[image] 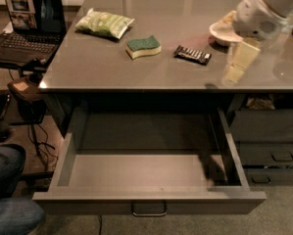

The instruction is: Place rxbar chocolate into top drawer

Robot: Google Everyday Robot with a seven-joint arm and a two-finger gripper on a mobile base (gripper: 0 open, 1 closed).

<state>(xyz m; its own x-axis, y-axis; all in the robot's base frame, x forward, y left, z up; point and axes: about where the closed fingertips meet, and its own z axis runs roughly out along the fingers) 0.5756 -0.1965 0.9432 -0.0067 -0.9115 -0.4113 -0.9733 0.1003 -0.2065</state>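
The rxbar chocolate [192, 55] lies flat on the grey countertop [111, 67], a small black wrapper with white lettering, right of the green-and-yellow sponge [143, 47]. The top drawer [151, 173] stands pulled wide open below the counter edge, its plain grey inside bare, a metal loop handle [149, 210] centred on its front. My gripper [238, 65] hangs from the white arm at the right, above the counter's front right part, to the right of the bar and apart from it.
A green chip bag [105, 23] lies at the counter's back left. A white bowl [224, 32] sits behind the arm. Dark drawers with black handles [282, 155] stand at the right. A laptop [26, 26] on a side stand and a person's knees [9, 190] are at the left.
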